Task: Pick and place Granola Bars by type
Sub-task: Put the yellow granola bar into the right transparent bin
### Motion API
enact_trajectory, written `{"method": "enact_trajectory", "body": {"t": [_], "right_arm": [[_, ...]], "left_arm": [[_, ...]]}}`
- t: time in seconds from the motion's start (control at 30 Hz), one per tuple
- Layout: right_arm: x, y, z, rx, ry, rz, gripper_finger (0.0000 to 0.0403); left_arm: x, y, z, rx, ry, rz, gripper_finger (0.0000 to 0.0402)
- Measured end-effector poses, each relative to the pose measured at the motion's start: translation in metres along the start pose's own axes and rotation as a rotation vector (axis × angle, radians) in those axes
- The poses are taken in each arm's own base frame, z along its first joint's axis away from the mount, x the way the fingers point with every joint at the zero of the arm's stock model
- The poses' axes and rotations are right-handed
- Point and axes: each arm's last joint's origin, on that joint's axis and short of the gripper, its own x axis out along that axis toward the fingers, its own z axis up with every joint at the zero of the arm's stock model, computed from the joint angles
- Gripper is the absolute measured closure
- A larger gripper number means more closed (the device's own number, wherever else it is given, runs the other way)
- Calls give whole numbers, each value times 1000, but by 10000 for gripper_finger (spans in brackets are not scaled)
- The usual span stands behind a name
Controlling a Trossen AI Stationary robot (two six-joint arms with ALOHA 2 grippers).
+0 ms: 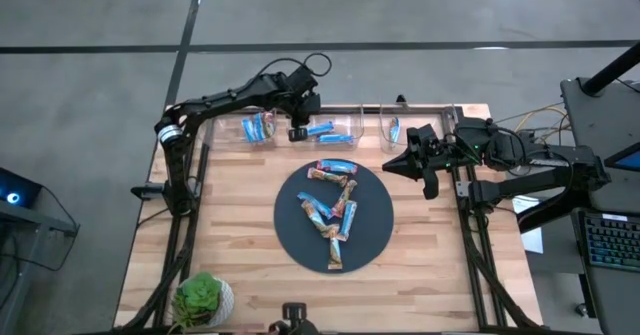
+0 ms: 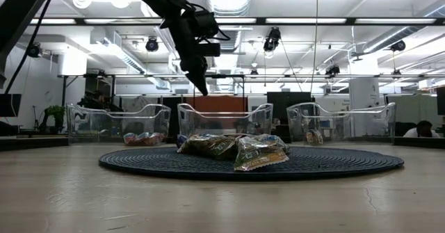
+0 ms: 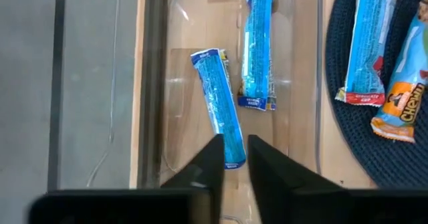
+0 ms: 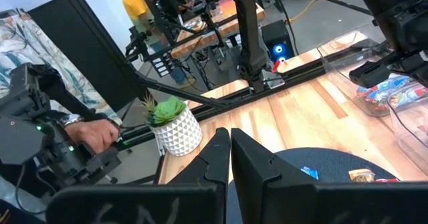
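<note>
We see left hand (image 1: 298, 132) above middle clear bin (image 1: 345, 132) at far edge of table (image 1: 240, 235), fingers (image 3: 204, 170) nearly together with narrow gap, holding nothing. Two blue Granola Bars (image 3: 217, 107) lie in that bin beneath it. More bars in left bin (image 1: 258, 128), one in right bin (image 1: 393, 130). Remaining pile (image 1: 333, 210) sits on dark round mat (image 1: 375, 240) at table centre. Right hand (image 1: 400, 164) waits just beside mat's right rim, fingers together, empty. Potted plant (image 1: 203, 300) at near-left corner.
</note>
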Motion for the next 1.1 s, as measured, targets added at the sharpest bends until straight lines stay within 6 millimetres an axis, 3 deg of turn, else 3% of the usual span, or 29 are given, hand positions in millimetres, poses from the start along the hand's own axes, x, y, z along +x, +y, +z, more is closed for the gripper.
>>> {"method": "enact_trajectory", "body": {"t": [0.07,0.17,0.3,0.6,0.83,0.93,1.1], "right_arm": [[0,0,0,-2,0,0,394],[0,0,0,-13,0,0,394],[0,0,0,-15,1,-1,394],[0,-1,-1,-21,2,-2,394],[0,0,-1,-79,0,0,394],[2,-1,-1,-95,6,-3,394],[8,-4,-4,-103,31,-13,394]], "left_arm": [[0,0,0,-18,-2,-4,390],[-4,-2,1,-42,-14,-18,398],[-24,-12,8,-102,-94,-74,401],[-115,-52,26,-120,-396,-160,401],[-172,-74,28,-145,-670,-220,401],[-183,-84,24,-169,-801,-252,401],[-184,-101,0,-229,-944,-278,401]]}}
